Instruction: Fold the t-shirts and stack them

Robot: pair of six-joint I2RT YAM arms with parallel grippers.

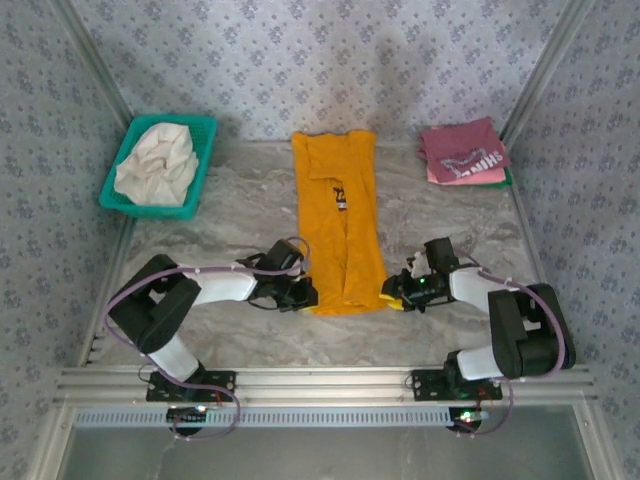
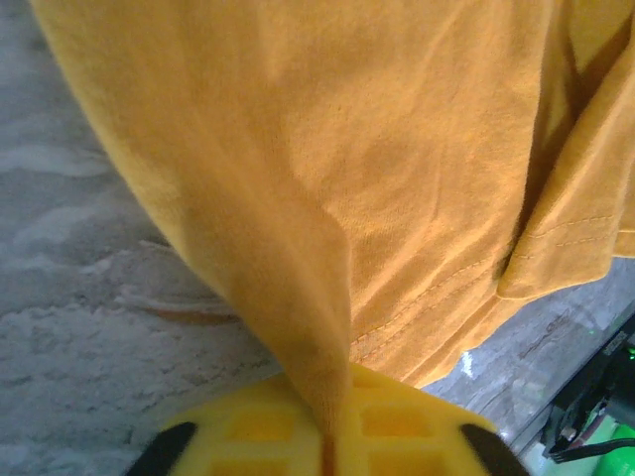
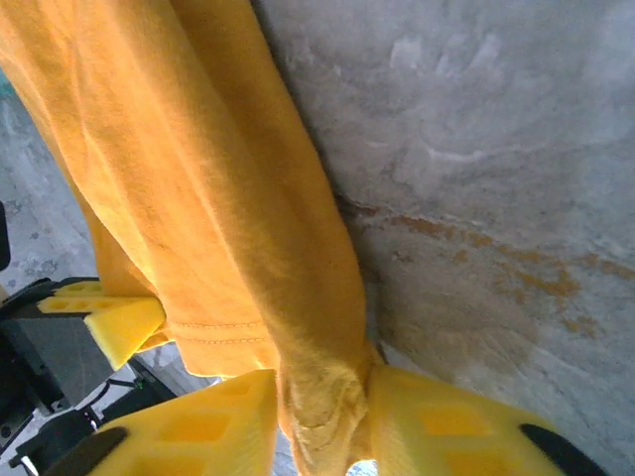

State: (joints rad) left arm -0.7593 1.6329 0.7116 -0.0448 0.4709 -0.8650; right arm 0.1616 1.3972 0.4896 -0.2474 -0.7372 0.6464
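While flat on the desk (image 1: 230, 215), yellow shirt (image 1: 338, 220), near corners between the fingers of left hand (image 1: 308, 297) and right hand (image 1: 392, 295).

A grey marbled counter (image 1: 230, 230) spreads between walls (image 1: 350, 60) papered in pale blue with a small flower pattern. At its far left corner sits a teal plastic basket (image 1: 207, 150), set slightly askew, with a crumpled cream cloth (image 1: 155, 165) heaped inside it. A ribbed metal rail (image 1: 330, 382) runs along the near edge. Seen close from the right wrist, the counter bears a faint brownish streak (image 3: 496, 260).
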